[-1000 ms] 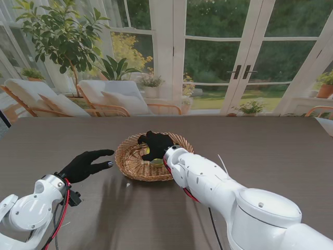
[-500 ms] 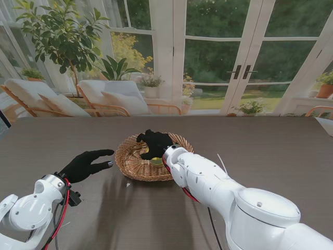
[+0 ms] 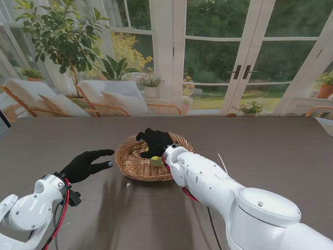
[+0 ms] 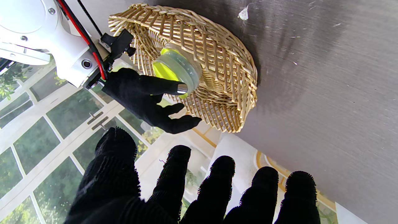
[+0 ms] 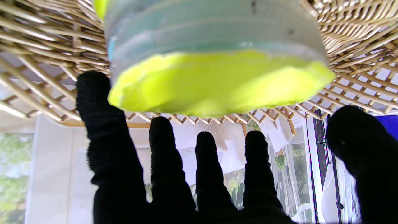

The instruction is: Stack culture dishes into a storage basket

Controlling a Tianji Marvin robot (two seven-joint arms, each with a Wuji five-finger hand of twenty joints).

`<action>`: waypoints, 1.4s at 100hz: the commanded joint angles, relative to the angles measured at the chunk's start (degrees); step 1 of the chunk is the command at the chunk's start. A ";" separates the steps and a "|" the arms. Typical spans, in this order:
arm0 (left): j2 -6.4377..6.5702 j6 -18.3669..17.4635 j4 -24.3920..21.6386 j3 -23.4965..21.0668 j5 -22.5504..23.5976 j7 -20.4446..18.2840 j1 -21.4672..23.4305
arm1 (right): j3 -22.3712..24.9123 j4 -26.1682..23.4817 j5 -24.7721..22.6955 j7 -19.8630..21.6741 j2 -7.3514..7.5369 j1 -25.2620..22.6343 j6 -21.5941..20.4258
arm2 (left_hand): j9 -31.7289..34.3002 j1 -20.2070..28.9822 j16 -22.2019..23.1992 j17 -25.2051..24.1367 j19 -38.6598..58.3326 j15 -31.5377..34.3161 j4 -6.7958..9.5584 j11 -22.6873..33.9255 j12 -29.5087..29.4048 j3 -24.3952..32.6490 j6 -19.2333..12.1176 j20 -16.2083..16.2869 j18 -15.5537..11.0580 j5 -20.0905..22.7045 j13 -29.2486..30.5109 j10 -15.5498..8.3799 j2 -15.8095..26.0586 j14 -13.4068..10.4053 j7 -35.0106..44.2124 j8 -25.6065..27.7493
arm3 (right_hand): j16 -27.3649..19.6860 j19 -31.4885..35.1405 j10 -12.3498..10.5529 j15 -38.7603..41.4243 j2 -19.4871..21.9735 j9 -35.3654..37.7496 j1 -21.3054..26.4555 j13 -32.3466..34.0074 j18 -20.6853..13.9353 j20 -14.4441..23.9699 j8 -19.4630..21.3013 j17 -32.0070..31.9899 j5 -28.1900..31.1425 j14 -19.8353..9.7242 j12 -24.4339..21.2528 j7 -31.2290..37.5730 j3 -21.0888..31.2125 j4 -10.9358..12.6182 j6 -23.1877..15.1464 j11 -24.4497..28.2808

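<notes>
Slightly farther over the wicker basket [image 3: 147, 158] the right hand [image 3: 154, 141] has been carried, fingers spread, thumb grazing the stacked culture dishes [image 4: 177, 69] seated inside. Withdrawal should be made straight upward, leaving the stack undisturbed. Beside the basket, the left hand [image 3: 83, 164] is held open, empty.

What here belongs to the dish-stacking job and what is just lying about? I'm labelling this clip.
Job:
- wicker basket
- stack of culture dishes with yellow-green fill, in the basket
- right hand, open above the stack
- left hand, open beside the basket

Lying about:
- small pale scrap on the table
</notes>
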 commanded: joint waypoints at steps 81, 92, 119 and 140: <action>-0.02 -0.46 -0.19 0.24 0.12 -1.07 -0.08 | 2.36 -6.94 -1.96 1.02 3.94 1.03 3.12 | 0.49 1.46 0.67 0.05 0.02 0.47 1.66 0.17 0.47 -0.99 0.15 0.77 1.69 0.88 1.44 0.18 2.42 0.59 0.15 0.21 | -0.40 -0.71 -0.58 -0.70 1.69 0.92 -0.86 -1.06 0.08 -2.11 0.37 -34.28 -0.52 0.50 -0.78 0.74 -4.69 1.74 0.40 0.27; -0.05 -0.61 -0.20 0.23 0.20 -0.88 -0.05 | 4.05 -11.85 -2.99 1.95 6.57 0.44 4.60 | 0.48 1.42 0.65 0.01 0.00 0.43 1.65 0.16 0.47 -1.02 0.08 0.77 1.71 0.95 1.36 0.24 2.40 0.49 0.17 0.22 | -0.39 -0.63 -0.70 -0.63 1.46 1.48 -0.87 -0.80 0.06 -2.13 0.39 -34.16 0.42 0.41 -0.76 0.84 -4.55 1.73 0.24 0.35; -0.16 -1.59 0.06 0.21 0.74 0.03 -0.01 | 12.45 -28.72 -5.25 3.32 14.71 -4.54 7.75 | 0.44 1.48 0.64 -0.07 -0.03 0.42 1.65 0.15 0.45 -1.00 0.48 0.76 1.61 0.86 1.30 0.22 2.19 0.53 0.11 0.18 | -0.13 0.65 -1.80 0.36 -1.86 7.93 -0.14 2.75 -0.93 -2.36 1.37 -32.16 7.82 -0.36 -0.75 2.70 -1.10 1.37 -0.55 0.16; -0.29 -3.17 1.03 0.56 1.20 1.14 -0.50 | 21.25 -42.11 -7.31 5.53 20.56 -11.58 8.68 | 0.52 1.45 0.61 -0.30 -0.15 0.38 1.65 0.17 0.46 -0.97 0.54 0.71 1.71 0.96 1.18 0.07 2.11 0.37 0.13 0.16 | 0.27 1.82 -2.36 1.16 -2.93 13.47 0.03 6.25 -1.49 -2.75 1.55 -30.92 12.35 -1.17 -0.94 2.96 0.44 1.14 -0.91 -0.89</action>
